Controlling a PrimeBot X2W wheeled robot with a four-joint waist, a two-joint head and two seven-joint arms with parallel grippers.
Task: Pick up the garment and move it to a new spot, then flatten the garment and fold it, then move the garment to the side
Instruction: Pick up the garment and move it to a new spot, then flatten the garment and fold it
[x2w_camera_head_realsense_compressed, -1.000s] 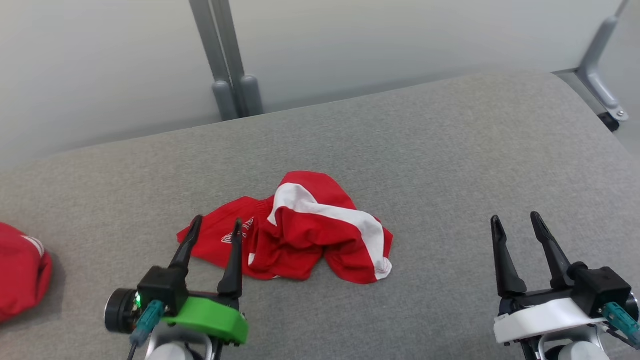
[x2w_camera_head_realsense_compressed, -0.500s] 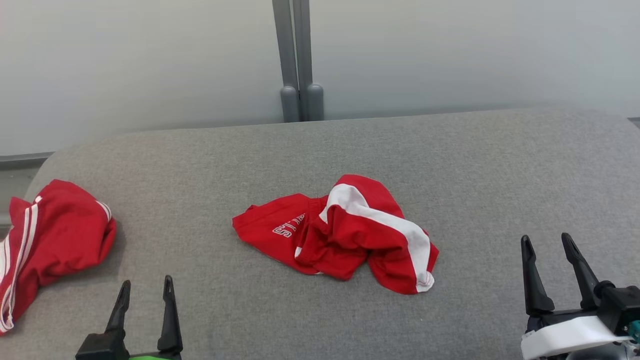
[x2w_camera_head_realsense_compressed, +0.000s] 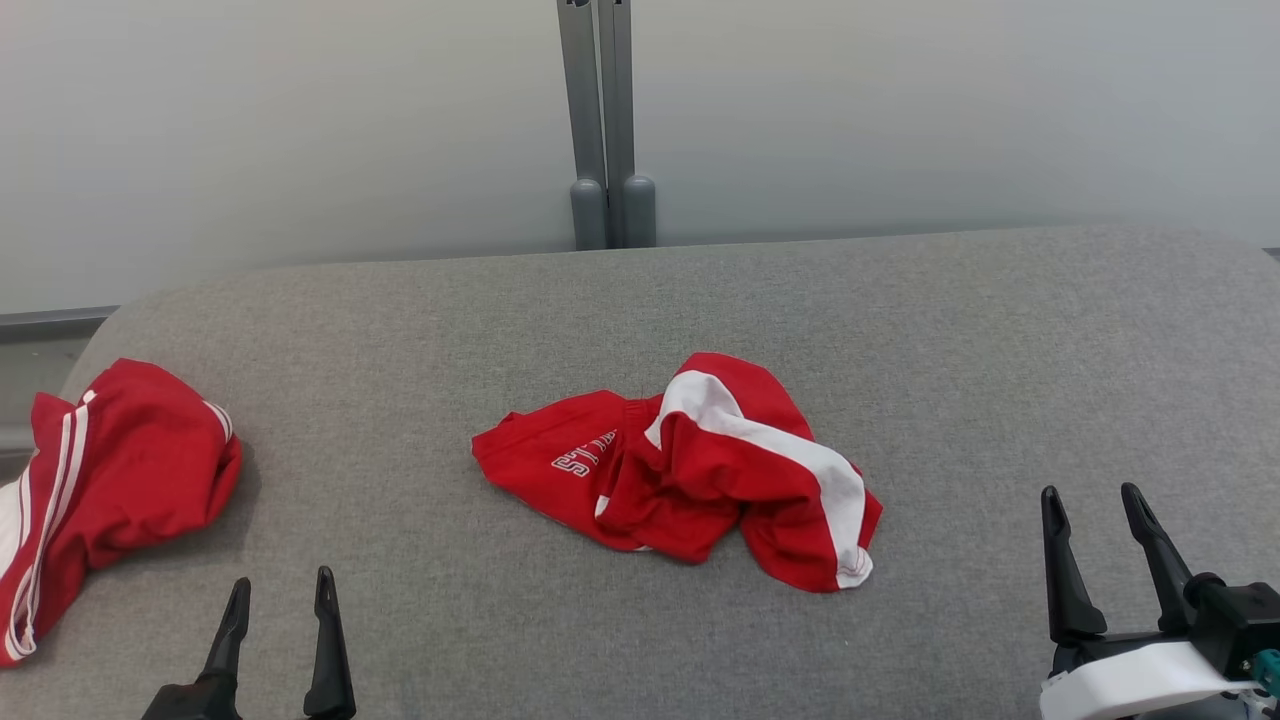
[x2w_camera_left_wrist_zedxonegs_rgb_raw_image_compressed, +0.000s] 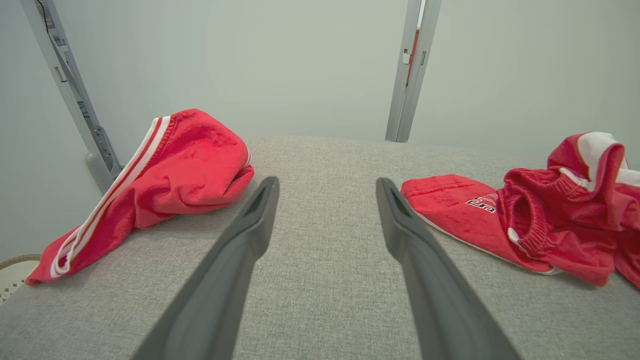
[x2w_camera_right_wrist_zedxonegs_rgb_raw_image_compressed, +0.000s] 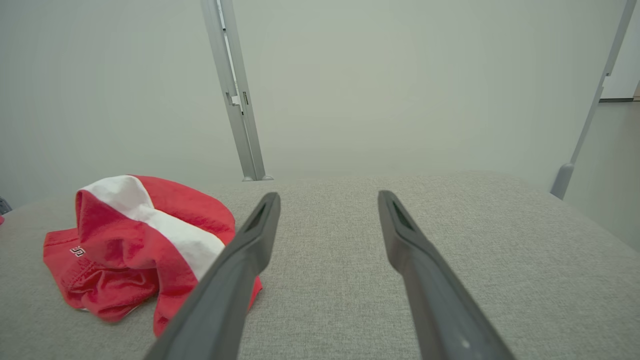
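The left gripper (x2w_camera_head_realsense_compressed: 281, 580) has backed away from the shorts (x2w_camera_head_realsense_compressed: 690, 470) and now sits low at the near left, well apart from them (the head camera has swung too, so the whole view has shifted). Its two fingers stand wide apart and hold nothing. The right gripper (x2w_camera_head_realsense_compressed: 1089, 492) waits at the near right, also wide and empty.

Past them, the shorts lie in the middle of the grey pad (x2w_camera_head_realsense_compressed: 950, 340). They are red with a white stripe, all bunched up in a heap. Another red garment (x2w_camera_head_realsense_compressed: 120, 470) lies at the pad's left edge. Farthest back stands a grey post (x2w_camera_head_realsense_compressed: 608, 120).

I think most of the job is left: the shorts are not flat, not folded and not at the side. I cannot tell if this is their new spot.
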